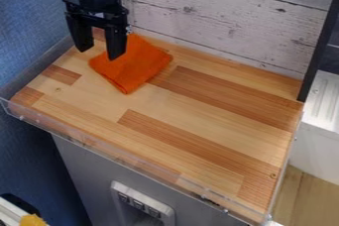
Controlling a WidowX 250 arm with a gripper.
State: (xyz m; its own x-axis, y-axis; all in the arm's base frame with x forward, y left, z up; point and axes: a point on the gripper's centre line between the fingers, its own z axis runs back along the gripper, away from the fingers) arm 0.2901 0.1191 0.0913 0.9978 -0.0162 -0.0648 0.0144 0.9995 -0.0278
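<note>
Tan and brown wood strips form the tabletop [192,106], with a whitewashed plank wall [218,17] rising along its far side. Over the far left corner hangs the black gripper [98,53], its jaws standing wide with a clear gap between them. Smallest is the folded orange cloth [136,66], lying flat near that corner; one fingertip overlaps its edge in view, though whether they touch I cannot tell.

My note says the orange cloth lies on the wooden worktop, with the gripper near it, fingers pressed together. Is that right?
The fingers are wrong: the camera view shows them spread apart. The orange cloth lies on the wooden worktop, with the gripper near it.
</note>
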